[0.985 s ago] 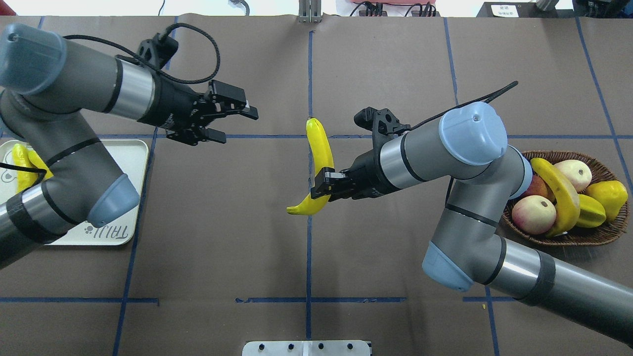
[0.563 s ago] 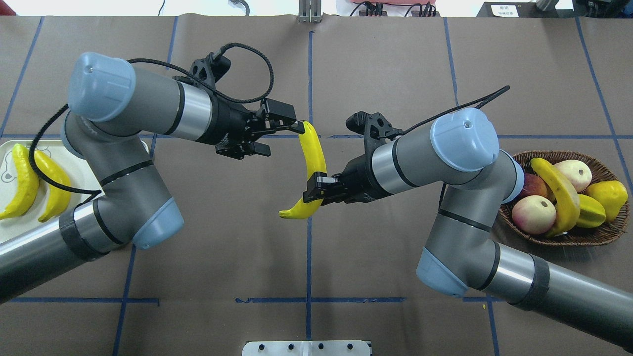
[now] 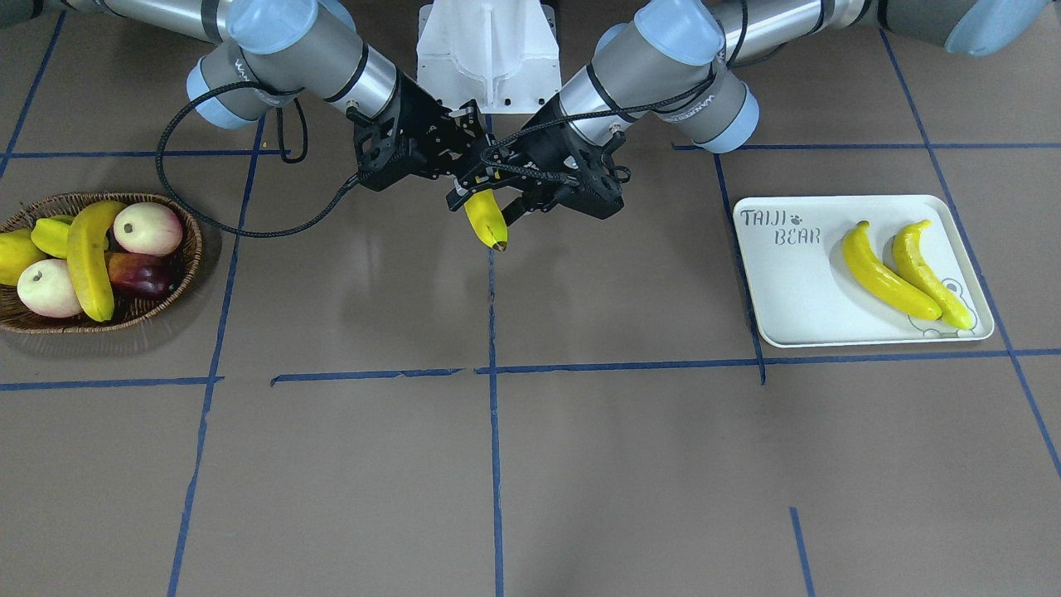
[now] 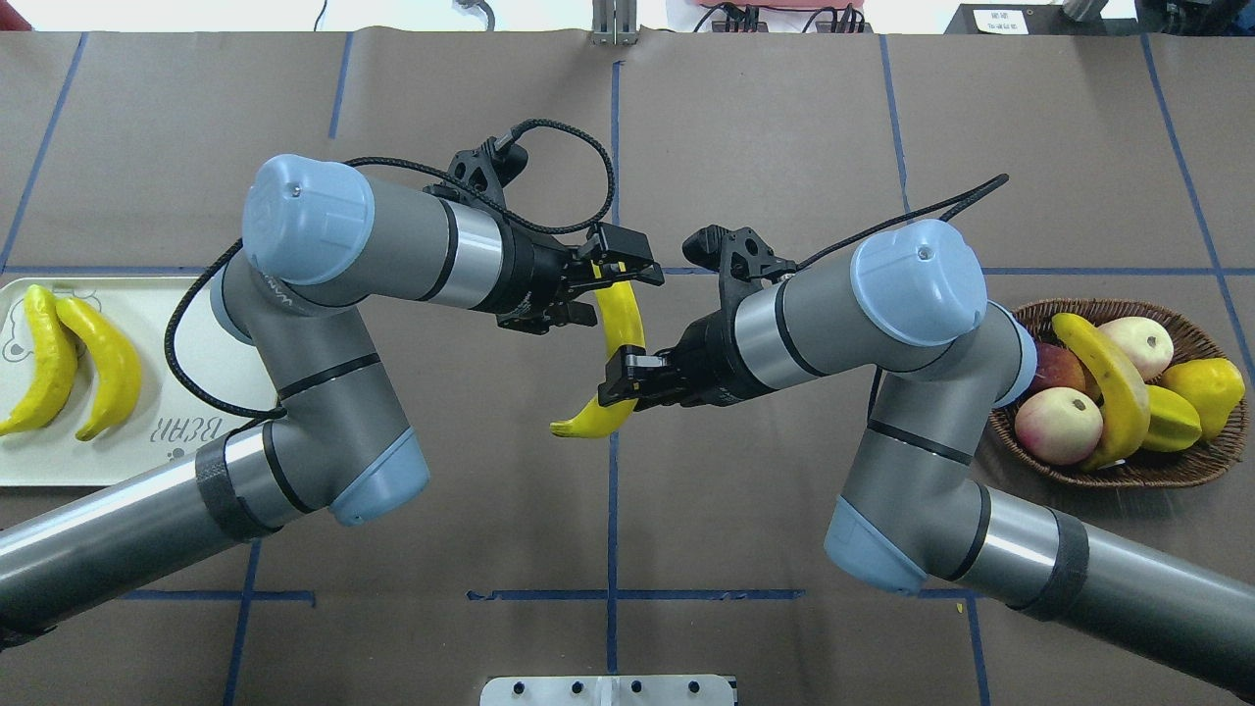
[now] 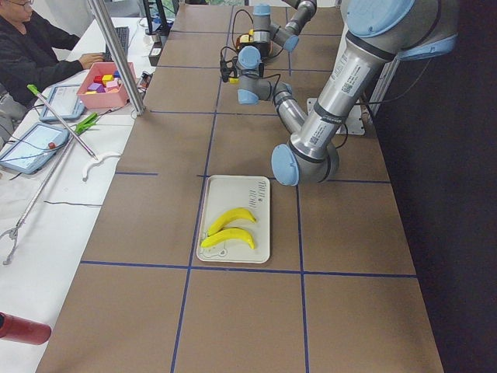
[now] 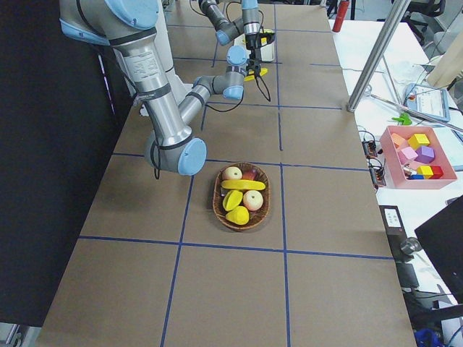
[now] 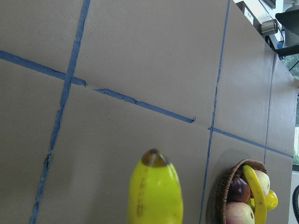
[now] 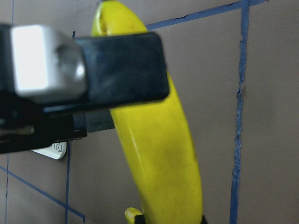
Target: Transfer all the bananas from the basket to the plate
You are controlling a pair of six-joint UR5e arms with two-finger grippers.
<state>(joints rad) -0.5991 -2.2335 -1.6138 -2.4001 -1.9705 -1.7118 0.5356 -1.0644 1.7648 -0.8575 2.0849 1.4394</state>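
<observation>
- Half of the work is done: two long curved bright yellow bananas [image 4: 44,358] lie side by side on the flat off-white rectangular plate [image 4: 196,343] with "TAIJI BEAR" lettering, at the robot's left end of the brown desk [image 4: 441,588].
- A third banana [image 4: 627,319], smooth and yellow like the others, hangs in the air over the middle of the desk, well apart from both the plate and the basket.
- The right gripper [image 4: 616,382] carries it; its jaws are closed on the part of the fruit nearer the robot.
- The left gripper [image 4: 618,296] has its jaws wide, one on each side of the far part. I judge that they do not clamp it yet, so this is a hand-over in progress.
- What is left: to finish the hand-over and bring this banana to the plate. After that comes the fourth banana [image 4: 1103,392], which lies on the other fruit in the shallow oval brown wicker basket [image 4: 1128,476].
- The long axis of the third banana runs from the robot's side to the far side, about along the blue tape line [image 4: 612,510]. Its dark end points away from the robot, and its near tip bends toward the robot's left.
</observation>
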